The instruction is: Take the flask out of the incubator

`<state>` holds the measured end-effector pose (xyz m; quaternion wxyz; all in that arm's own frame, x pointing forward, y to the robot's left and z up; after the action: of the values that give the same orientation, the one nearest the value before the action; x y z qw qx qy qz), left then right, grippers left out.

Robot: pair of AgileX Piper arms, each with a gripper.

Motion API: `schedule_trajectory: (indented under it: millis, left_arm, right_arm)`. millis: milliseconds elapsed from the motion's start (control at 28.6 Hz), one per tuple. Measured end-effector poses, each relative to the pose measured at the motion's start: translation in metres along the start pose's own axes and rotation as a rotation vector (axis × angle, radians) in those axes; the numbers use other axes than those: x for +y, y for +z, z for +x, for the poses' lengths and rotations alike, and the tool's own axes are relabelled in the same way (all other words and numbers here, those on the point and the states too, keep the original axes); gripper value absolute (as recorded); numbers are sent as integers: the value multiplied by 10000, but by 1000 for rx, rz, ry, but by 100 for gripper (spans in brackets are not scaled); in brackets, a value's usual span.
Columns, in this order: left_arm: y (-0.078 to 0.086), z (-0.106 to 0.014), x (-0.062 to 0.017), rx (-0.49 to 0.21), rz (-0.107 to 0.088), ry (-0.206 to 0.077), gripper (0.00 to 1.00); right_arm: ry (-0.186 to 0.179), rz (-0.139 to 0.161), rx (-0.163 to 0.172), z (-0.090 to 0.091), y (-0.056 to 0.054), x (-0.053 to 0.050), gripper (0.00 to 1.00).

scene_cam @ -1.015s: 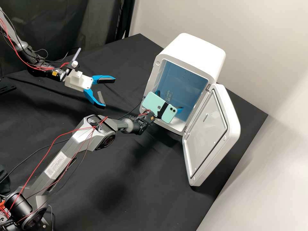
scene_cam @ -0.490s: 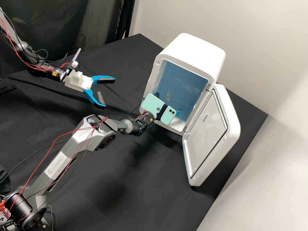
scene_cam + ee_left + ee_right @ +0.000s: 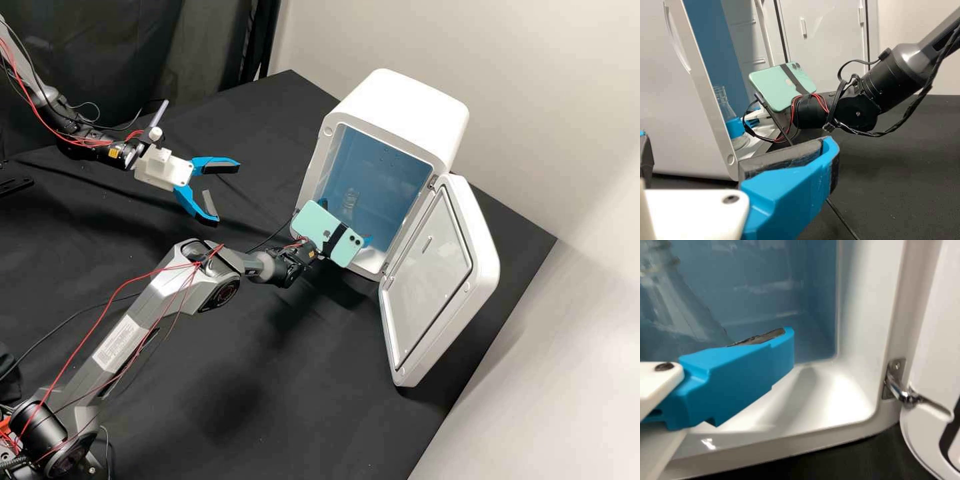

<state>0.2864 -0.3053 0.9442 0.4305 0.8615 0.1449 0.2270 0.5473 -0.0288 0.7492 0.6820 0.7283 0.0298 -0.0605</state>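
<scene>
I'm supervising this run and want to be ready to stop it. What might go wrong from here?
1. The flask is clear glass, upright inside the incubator; a knock from the right gripper may tip it.
2. The phone on that wrist sits at the opening's lower rim and may catch there.

The black desk [image 3: 267, 373] carries a white box [image 3: 400, 107] standing well apart from the left hand [image 3: 225, 191], out where that hand points, with its open door [image 3: 433, 280] on the side farther away.
</scene>
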Motion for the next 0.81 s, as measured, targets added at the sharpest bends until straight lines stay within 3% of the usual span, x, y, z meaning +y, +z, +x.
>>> schedule_trajectory:
  millis: [70,140,245,315,385,560,805]
  left_arm:
    - [0,0,0,0,-2,0,100]
    - [1,0,0,-1,-17,0,100]
    - [18,0,-11,-19,-64,-12,100]
    - [49,-2,-36,-52,-98,-42,100]
    - [75,-5,-58,-79,-114,-68,100]
    - [111,-11,-76,-121,-145,-94,100]
    - [89,-12,-76,-115,-148,-95,100]
  right_arm:
    - [0,-1,1,0,-1,0,0]
    - [1,-6,8,0,-7,1,0]
    - [5,-6,13,0,-12,4,0]
    - [6,-6,15,0,-13,6,0]
    - [6,-6,15,0,-13,6,0]
    - [-1,-3,8,-19,20,-26,0]
    - [-1,-2,7,-20,21,-28,0]
